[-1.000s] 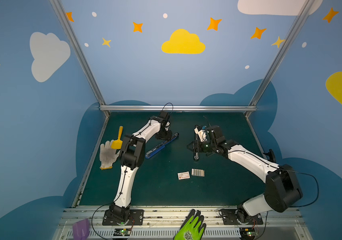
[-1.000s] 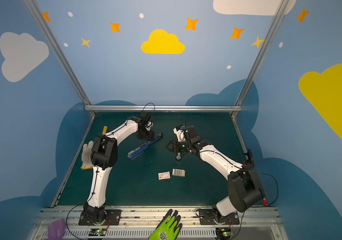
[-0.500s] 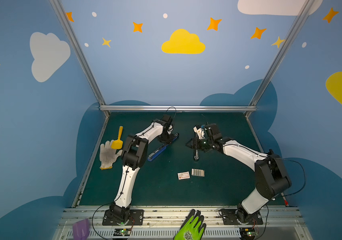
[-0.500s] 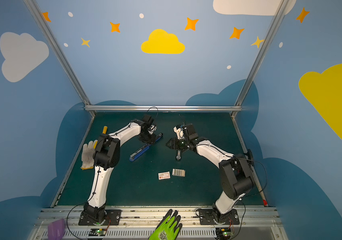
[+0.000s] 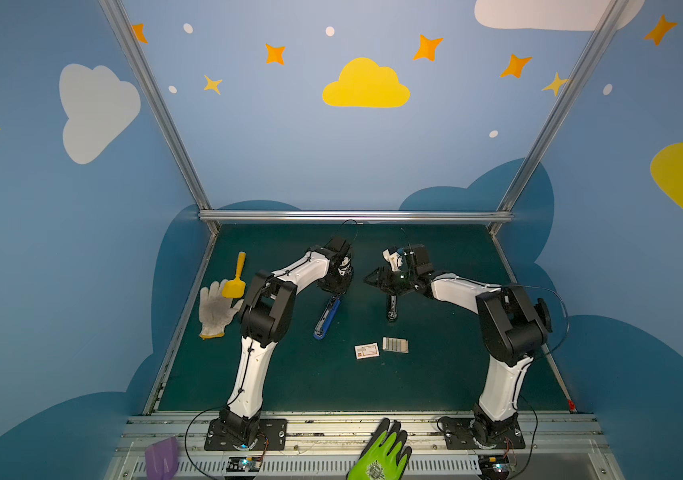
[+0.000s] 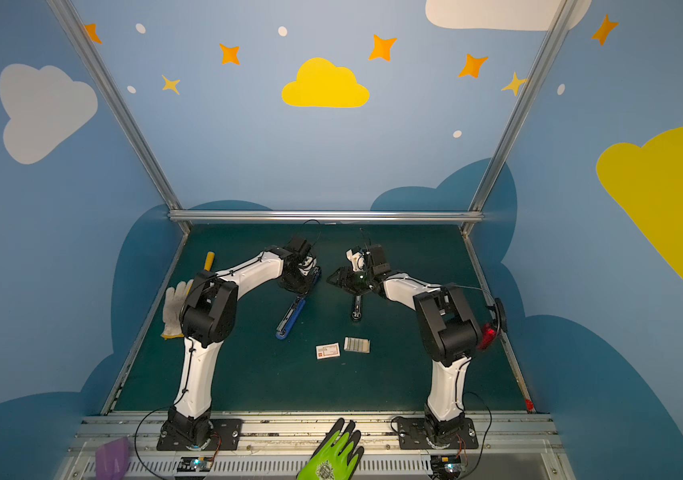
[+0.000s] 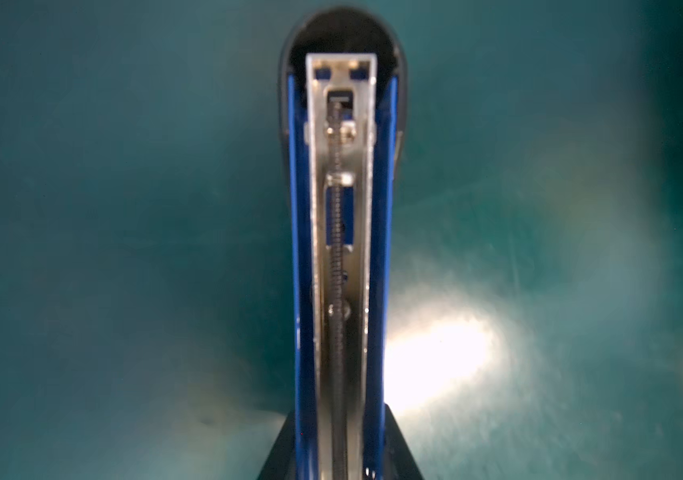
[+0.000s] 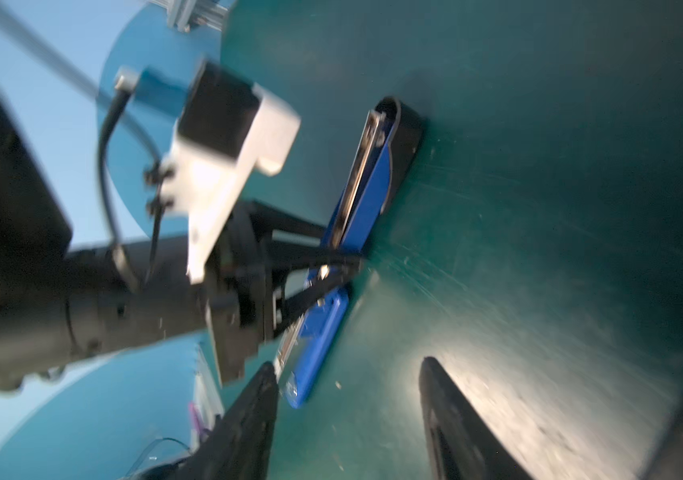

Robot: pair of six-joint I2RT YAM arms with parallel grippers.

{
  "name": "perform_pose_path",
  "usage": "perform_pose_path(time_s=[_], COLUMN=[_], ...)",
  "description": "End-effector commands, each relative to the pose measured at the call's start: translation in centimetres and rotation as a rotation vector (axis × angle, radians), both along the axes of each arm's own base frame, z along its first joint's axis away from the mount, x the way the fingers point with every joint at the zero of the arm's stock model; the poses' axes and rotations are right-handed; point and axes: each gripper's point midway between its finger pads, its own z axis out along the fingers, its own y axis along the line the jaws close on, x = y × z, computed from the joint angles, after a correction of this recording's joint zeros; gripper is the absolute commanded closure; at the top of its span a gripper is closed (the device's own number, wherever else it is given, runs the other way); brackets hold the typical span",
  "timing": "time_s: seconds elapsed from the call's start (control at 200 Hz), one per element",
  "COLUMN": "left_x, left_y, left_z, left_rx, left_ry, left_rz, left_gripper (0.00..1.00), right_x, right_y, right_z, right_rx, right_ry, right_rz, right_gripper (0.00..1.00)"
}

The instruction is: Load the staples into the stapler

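We see the left claw (image 8: 350, 264) pinching the opened blue stapler (image 7: 341, 249); the right claw (image 8: 348, 363) hangs spread; the staples (image 5: 395, 345) lie in their tray on the table (image 5: 289, 374), apart from both.

The left arm (image 5: 254, 365) and right arm (image 5: 497, 386) are white with chunky black joints and thin black cables. Behind the black left pincer (image 8: 354, 268) sits a white holder (image 8: 227, 166).

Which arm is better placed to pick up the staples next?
Right. The right gripper is open and empty, and the staples lie nearer to it. The left gripper is shut on the opened blue stapler, probably steadying it for loading.
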Motion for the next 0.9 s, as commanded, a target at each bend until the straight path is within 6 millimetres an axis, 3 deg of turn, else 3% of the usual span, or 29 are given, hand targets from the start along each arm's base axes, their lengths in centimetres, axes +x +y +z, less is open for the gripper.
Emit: perform_pose_path(time_s=[0.0,0.406,0.726,0.896], left_x=[0.8,-0.5,-1.0,-1.0], left_y=[-0.4,-0.9,-1.9,-2.0], left_z=[3.7,4.6,5.8,6.1], left_rx=[-0.032,-0.053,-0.068,-0.062], left_ry=[-0.118,-0.169,-0.201,-0.212], left_rz=[-0.008,-0.023,-0.042,-0.045], left_gripper=[0.89,0.92,0.92,0.93], right_x=[1.7,4.3,6.1,6.2], right_y=[1.6,4.0,5.6,6.0], right_z=[1.5,0.1,-1.3,-1.5], right_rx=[0.108,0.246,0.277,0.302], right_ry=[-0.003,0.060,0.109,0.107], right_rz=[0.010,0.022,0.011,0.019], right_gripper=[0.39,0.37,0.41,0.51])
